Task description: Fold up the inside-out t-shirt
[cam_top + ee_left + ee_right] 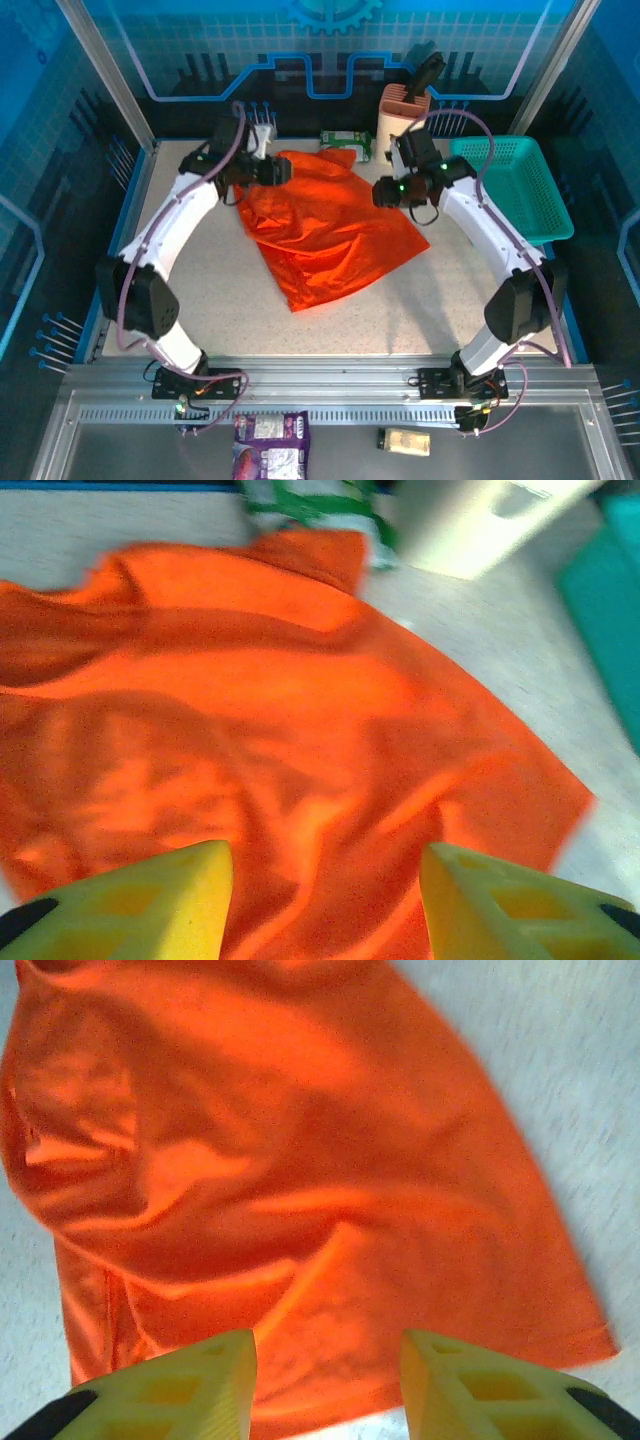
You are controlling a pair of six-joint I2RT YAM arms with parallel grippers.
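Part open and empty, the left pincer (272, 172) and right pincer (385, 192) hover over the inside-out t-shirt (330, 235).
The shirt lies rumpled mid-tabletop (200, 320), its far edge near a green-and-white packet (345, 143) whose print is too blurred to read. Closing on the bunched cloth could pinch only one layer or a stray crease, and the fold would likely drag crooked.
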